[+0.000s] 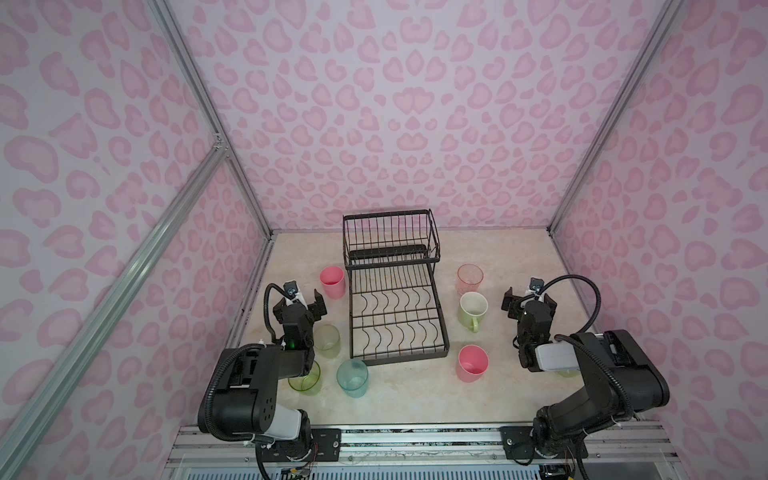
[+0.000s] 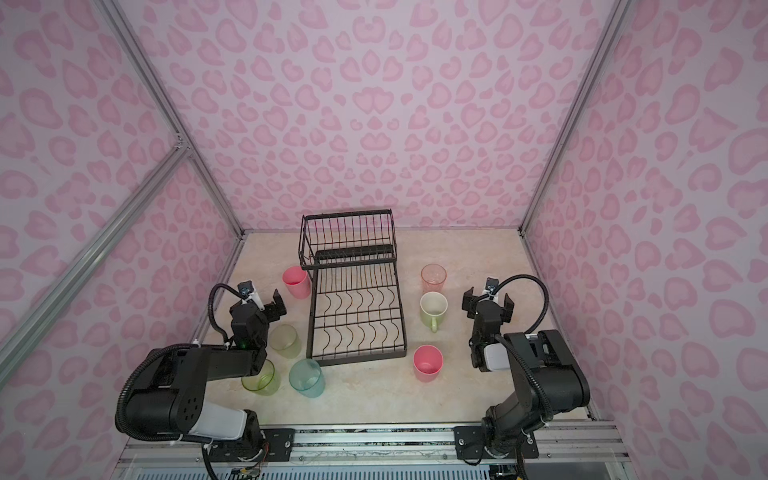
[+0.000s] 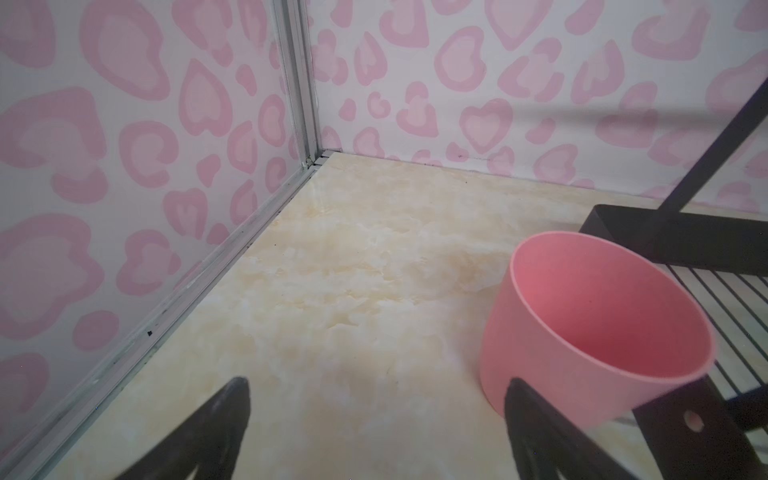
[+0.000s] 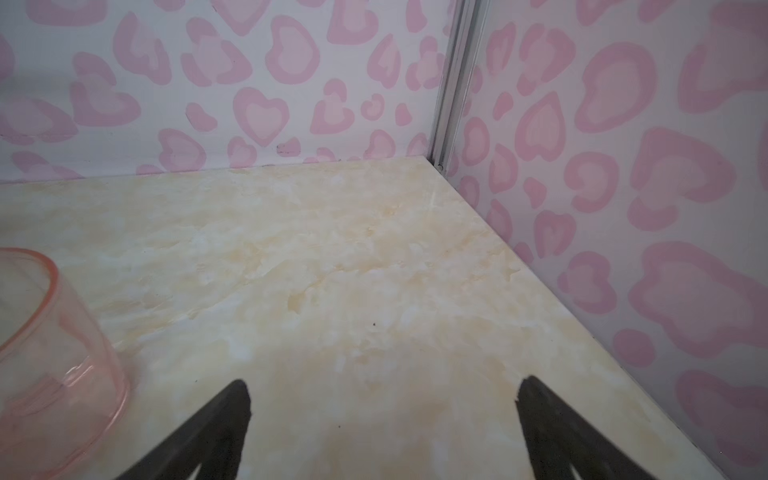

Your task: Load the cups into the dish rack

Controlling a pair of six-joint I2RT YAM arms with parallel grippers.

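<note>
Centred on the cream marbled tabletop (image 1: pixel 415 399): dish rack (image 1: pixel 395 299), cups (image 1: pixel 472 363) upright on that surface at either side. Outward, left gripper (image 1: pixel 300 305) and right gripper (image 1: pixel 528 301), both spread wide, pinching nothing. Around, pink heart-print walls (image 1: pixel 395 104) on aluminium frame (image 1: pixel 219 141).

left tool (image 1: pixel 300 306): jaws wide apart | right tool (image 1: pixel 529 302): jaws wide apart | 2 arms bent, reaching forward

Pink heart-print walls (image 1: pixel 407 104), cream marble tabletop (image 1: pixel 415 395)

place: robot test booth | evidence: aluminium frame posts (image 4: pixel 454 83), pink printed wall panels (image 1: pixel 395 104), marble-look tabletop (image 1: pixel 415 395)
</note>
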